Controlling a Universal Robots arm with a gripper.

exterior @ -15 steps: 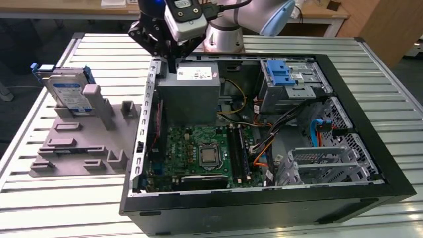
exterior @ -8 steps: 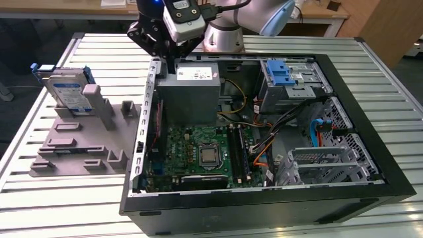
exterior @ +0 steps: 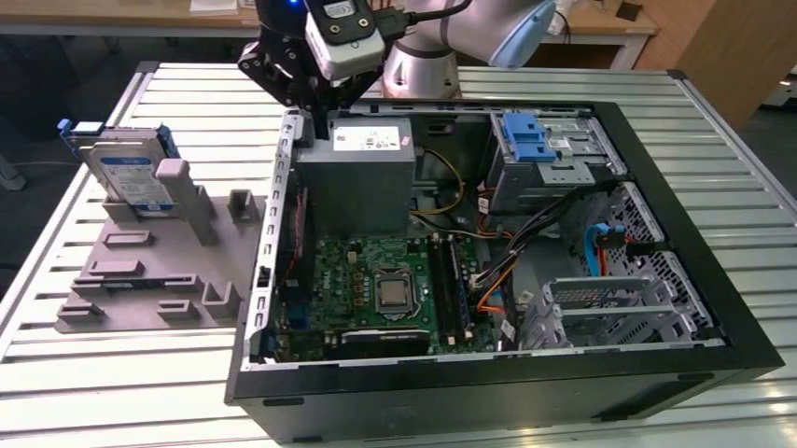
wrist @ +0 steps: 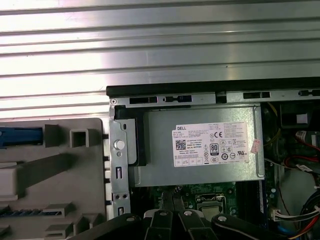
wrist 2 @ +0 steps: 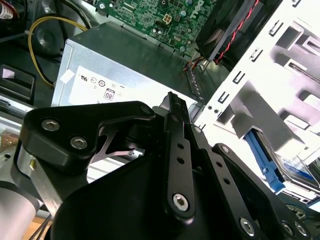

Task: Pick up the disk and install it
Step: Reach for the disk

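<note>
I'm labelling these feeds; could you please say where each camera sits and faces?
Exterior view: off the arm, high, looking down on the computer case and the disk beside it; arm and gripper show.
First wrist view: on the wrist, facing down onto the power supply; gripper shows.
Second wrist view: at the wrist, looking along the gripper.
Both wrist views share the power supply.

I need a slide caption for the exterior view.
Black tool hovers over open black computer case; blue-framed silver-grey disk stands upright in grey holder.
</note>
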